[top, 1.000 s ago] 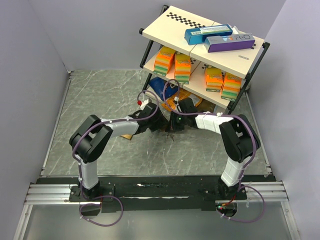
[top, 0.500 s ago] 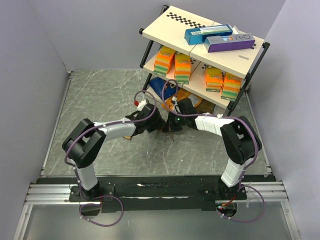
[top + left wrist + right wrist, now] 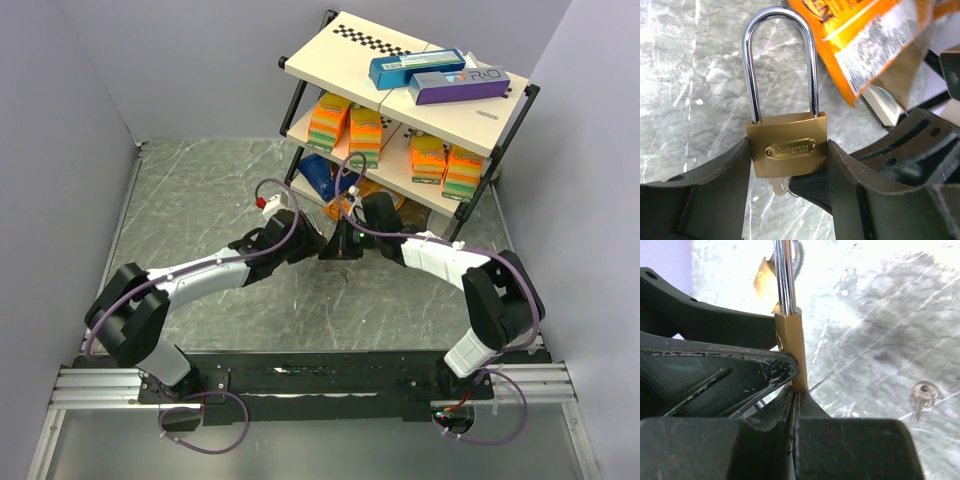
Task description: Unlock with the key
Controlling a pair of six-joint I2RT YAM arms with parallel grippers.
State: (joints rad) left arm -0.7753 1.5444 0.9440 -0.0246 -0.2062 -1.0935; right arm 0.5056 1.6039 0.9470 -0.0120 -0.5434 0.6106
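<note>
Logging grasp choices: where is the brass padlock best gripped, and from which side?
Grip the padlock by its brass body, across the two narrow side faces, coming from the front face as the left claw does. Those faces are flat and parallel, leaving the shackle free and the underside open for the key.

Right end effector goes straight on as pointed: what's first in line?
The underside of the brass padlock, held by the left end effector. The right end effector is right at it; contact unclear.

White-and-black arms (image 3: pixel 200 277), purple cables (image 3: pixel 243 422)
</note>
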